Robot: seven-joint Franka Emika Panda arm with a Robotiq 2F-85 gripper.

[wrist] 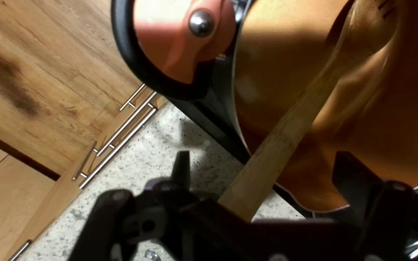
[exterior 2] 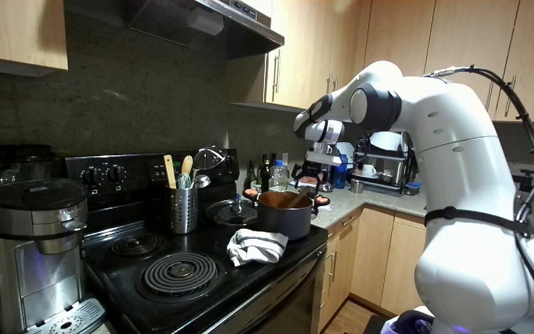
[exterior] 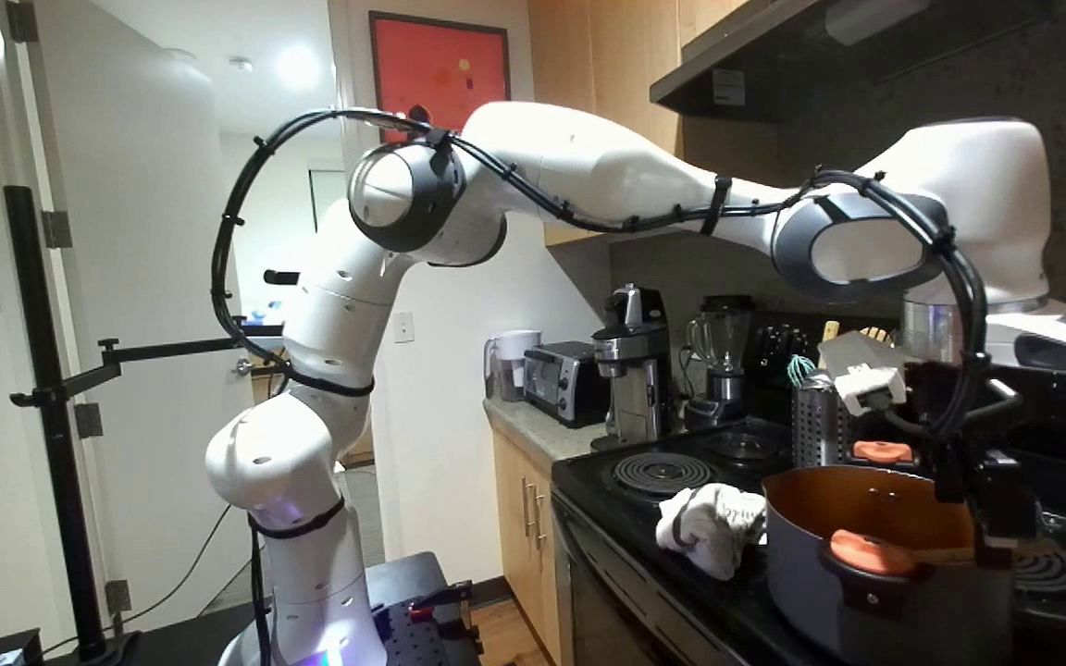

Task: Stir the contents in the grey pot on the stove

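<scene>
At the rim of the grey pot [exterior 2: 285,222], the fingers [wrist: 356,177] stand wide apart, the wooden spoon [wrist: 289,134] slanting out between them; whether they touch it, I can't tell.

Pot [exterior 2: 282,223] matt outside, smooth w/in; stove [exterior 2: 203,240] glossy; spoon [wrist: 285,139] wood; towel [exterior 2: 257,247] cloth; utensil hldr [exterior 2: 183,211] shiny metal.

The pot [exterior 2: 285,225] is dark grey outside and orange-brown inside, its handles [wrist: 163,54] orange and black. The stove [exterior 2: 244,284] is black, the towel [exterior 2: 257,246] white with grey stripes, the spoon [wrist: 281,148] tan, the counter [wrist: 156,148] pale grey and speckled. The gripper [wrist: 263,157], poorly lit, looks black.
</scene>
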